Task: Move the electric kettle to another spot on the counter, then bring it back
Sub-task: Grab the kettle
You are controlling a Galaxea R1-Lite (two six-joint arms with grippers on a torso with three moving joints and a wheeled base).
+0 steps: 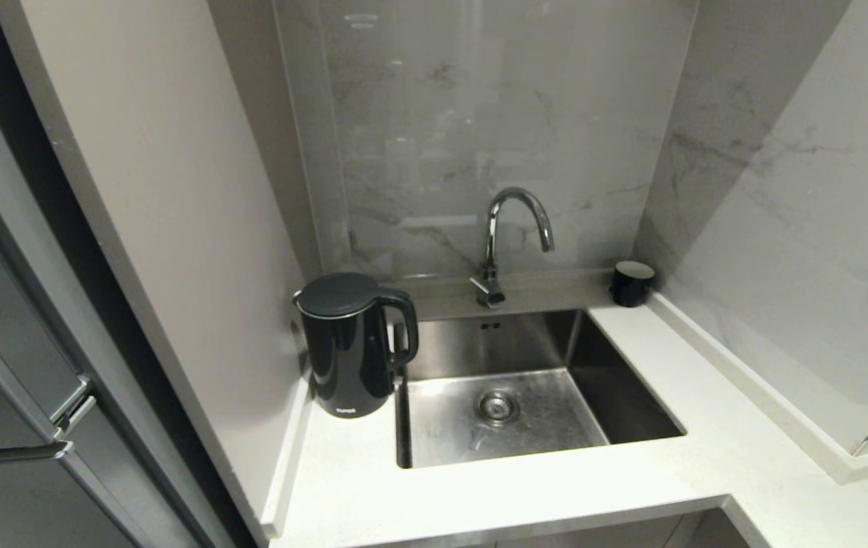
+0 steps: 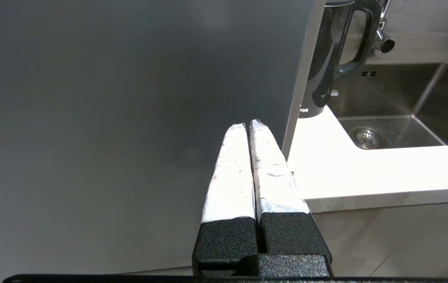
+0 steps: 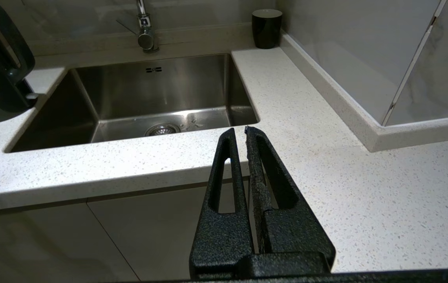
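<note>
The electric kettle [image 1: 350, 342] is a tall glossy black jug that stands upright on the white speckled counter [image 1: 479, 487], left of the sink, with its loop handle turned toward the basin. The left wrist view shows the electric kettle [image 2: 324, 63] partly hidden behind a grey panel edge. My left gripper [image 2: 247, 125], its fingers wrapped in silver tape, is shut and empty, hanging in front of the counter's edge, well short of the kettle. My right gripper [image 3: 239, 131] is shut and empty too, held before the counter [image 3: 326, 137] right of the sink. Neither arm appears in the head view.
A steel sink [image 1: 525, 388] with a chrome tap [image 1: 502, 236] lies right of the kettle. A small black mug [image 1: 631, 283] stands in the back right corner. A tall grey panel [image 1: 175, 228] walls the kettle's left side, with a fridge [image 1: 7, 426] beyond it.
</note>
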